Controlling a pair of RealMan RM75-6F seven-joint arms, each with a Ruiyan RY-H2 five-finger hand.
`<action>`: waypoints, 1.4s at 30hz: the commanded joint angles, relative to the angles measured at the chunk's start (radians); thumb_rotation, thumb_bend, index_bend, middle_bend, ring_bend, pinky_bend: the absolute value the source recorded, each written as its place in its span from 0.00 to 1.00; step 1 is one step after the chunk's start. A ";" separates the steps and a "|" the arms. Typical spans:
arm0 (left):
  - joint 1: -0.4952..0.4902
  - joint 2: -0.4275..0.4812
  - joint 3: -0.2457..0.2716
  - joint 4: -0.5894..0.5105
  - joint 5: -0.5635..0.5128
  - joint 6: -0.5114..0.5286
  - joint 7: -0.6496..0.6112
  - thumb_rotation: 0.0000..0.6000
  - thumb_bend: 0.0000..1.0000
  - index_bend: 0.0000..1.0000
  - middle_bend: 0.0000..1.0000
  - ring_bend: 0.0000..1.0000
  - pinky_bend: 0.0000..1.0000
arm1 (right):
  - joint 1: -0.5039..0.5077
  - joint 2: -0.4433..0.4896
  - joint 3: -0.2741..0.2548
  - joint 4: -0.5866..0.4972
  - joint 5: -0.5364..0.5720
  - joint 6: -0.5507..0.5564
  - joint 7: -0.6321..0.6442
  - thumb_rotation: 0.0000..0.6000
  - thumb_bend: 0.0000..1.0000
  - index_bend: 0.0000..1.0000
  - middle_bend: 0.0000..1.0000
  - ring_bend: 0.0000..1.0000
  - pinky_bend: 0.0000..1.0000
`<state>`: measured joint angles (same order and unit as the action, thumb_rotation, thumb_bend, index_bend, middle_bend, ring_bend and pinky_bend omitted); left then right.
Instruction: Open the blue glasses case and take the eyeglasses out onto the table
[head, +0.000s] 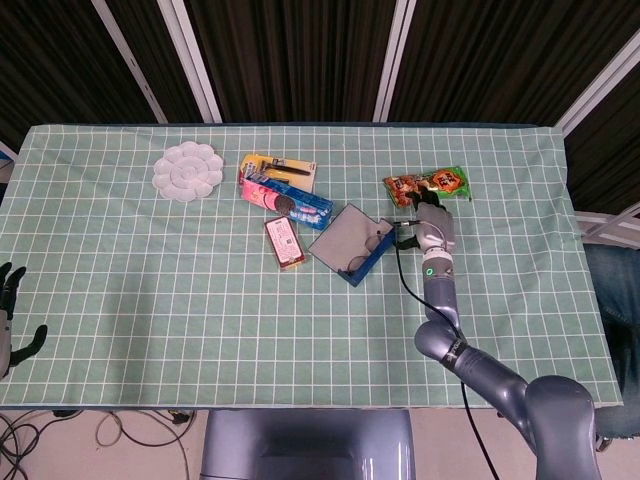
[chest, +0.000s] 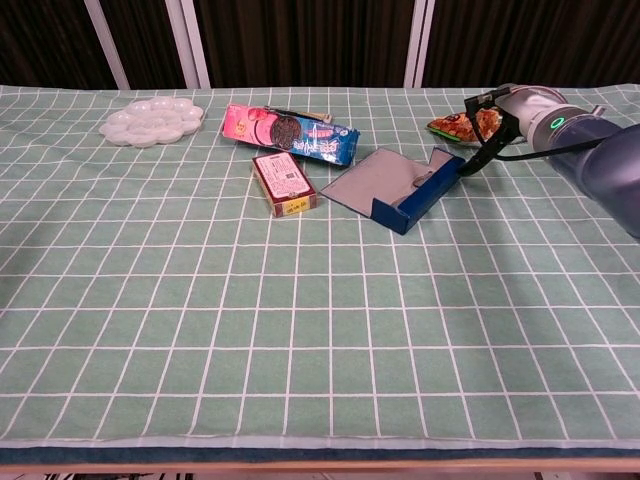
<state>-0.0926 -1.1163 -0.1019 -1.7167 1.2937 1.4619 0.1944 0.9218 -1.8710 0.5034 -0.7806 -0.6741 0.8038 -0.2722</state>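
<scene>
Lying open near the middle of the bench (head: 120, 300), the blue glasses case (head: 352, 244) has its grey-lined lid flat on the checked green cloth and its blue tray turned toward the robot. The eyeglasses (head: 372, 246) rest inside the tray, only partly visible in the head view. The right hand (head: 430, 219) sits just beside the case's right end, at the corner nearest the orange snack packet (head: 427, 185); its fingers appear to touch that end, though whether they pinch the case or merely press against it cannot be told from either view. In the chest view the same hand (chest: 478, 112) shows with its black fingers past the wrist, close above the raised blue corner of the case (chest: 400, 189).

The left hand (head: 12, 315) hangs off the bench's near left edge, well apart from the case, fingers spread and holding nothing.

Left of the case lie a small red box (head: 284, 242), a blue biscuit packet (head: 288, 200), a carded tool pack (head: 282, 167) and a white flower-shaped palette (head: 188, 171).
</scene>
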 joint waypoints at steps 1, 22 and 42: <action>0.000 0.000 0.000 0.000 0.000 0.000 0.000 1.00 0.31 0.05 0.00 0.00 0.00 | 0.012 -0.012 0.010 0.028 -0.024 -0.030 0.045 1.00 0.17 0.19 0.07 0.00 0.20; 0.002 -0.004 -0.002 0.002 0.003 0.008 0.005 1.00 0.31 0.05 0.00 0.00 0.00 | -0.056 0.085 -0.081 -0.047 -0.200 0.064 0.064 1.00 0.32 0.24 0.08 0.00 0.20; 0.001 -0.010 -0.004 -0.005 -0.002 0.009 0.018 1.00 0.32 0.05 0.00 0.00 0.00 | -0.095 0.463 -0.274 -0.829 -0.026 0.181 -0.472 1.00 0.73 0.26 0.00 0.00 0.20</action>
<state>-0.0914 -1.1265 -0.1055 -1.7215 1.2914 1.4713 0.2128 0.8137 -1.4416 0.2576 -1.5381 -0.7542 0.9392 -0.6771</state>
